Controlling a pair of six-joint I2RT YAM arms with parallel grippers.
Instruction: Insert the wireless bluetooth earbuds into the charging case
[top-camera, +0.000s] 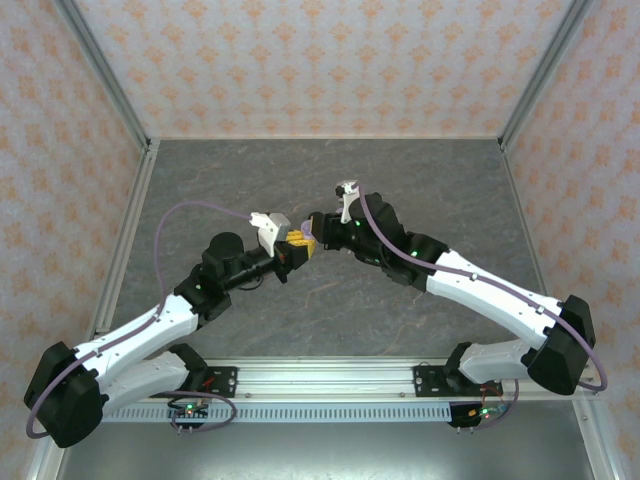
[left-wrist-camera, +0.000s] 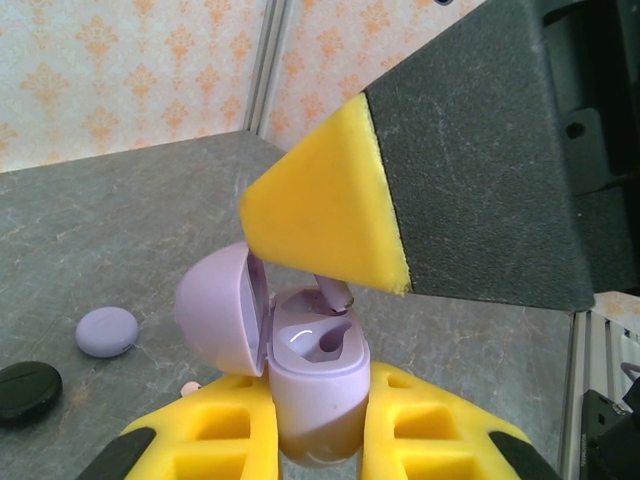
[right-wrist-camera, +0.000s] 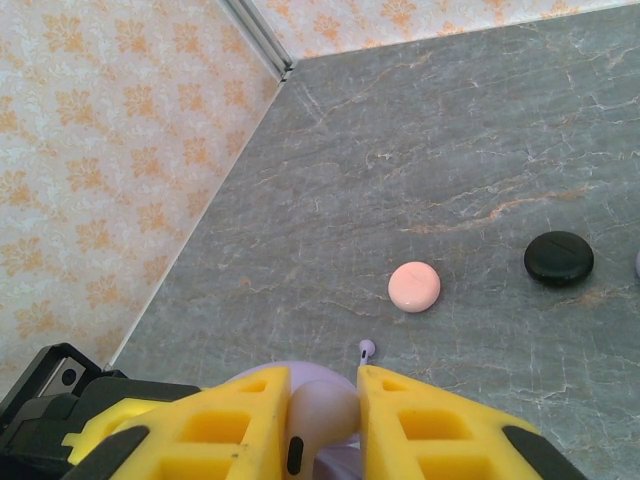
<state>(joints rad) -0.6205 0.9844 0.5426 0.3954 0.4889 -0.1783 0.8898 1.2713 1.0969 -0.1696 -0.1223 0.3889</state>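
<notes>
Two holds we see over the table (top-camera: 420, 180) middle: our left gripper (left-wrist-camera: 318, 432) clamps the open case (left-wrist-camera: 318, 375); our right gripper (right-wrist-camera: 322, 405) pinches an earbud (left-wrist-camera: 336, 293) at its mouth.

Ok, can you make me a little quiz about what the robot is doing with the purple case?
1. True or false: the lid of the purple case is shut.
2. What holds the purple case? A) the left gripper B) a person's hand C) nothing holds it
3. Fill in: the right gripper holds a purple ____ at the case's opening.

Key: 1 false, the lid is swung open. 2 A, its yellow fingers squeeze the case from both sides. 3 earbud, with its stem pointing down into the case.
</notes>
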